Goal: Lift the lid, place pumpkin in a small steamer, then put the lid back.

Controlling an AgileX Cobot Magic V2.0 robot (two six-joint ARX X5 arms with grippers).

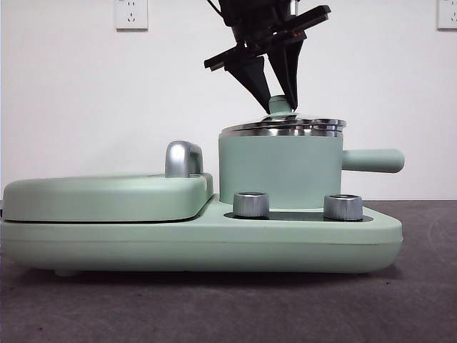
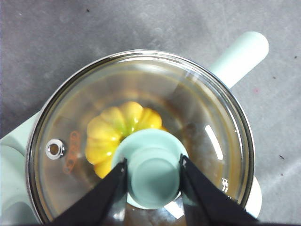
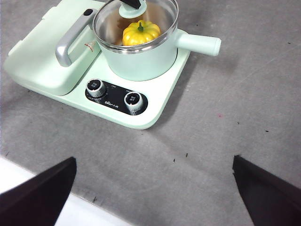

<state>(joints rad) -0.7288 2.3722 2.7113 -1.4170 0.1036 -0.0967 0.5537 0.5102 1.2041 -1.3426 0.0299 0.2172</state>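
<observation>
The round glass lid (image 1: 285,126) with a chrome rim lies on top of the small steamer (image 1: 278,171), a mint-green pot with a straight side handle. I cannot tell if it sits fully on the rim. My left gripper (image 1: 283,100) comes down from above and is shut on the lid's mint-green knob (image 2: 153,169). The yellow pumpkin (image 2: 113,132) sits inside the pot under the lid (image 2: 188,108), and also shows in the right wrist view (image 3: 141,32). My right gripper (image 3: 153,159) is open and empty, high above the table in front of the appliance.
The pot stands on a wide mint-green base (image 1: 214,243) with two chrome dials (image 1: 251,204) (image 1: 343,207). A flat mint-green cover (image 1: 107,196) with a chrome handle (image 1: 182,158) lies beside the pot. The table's white edge (image 3: 56,214) is near the right gripper.
</observation>
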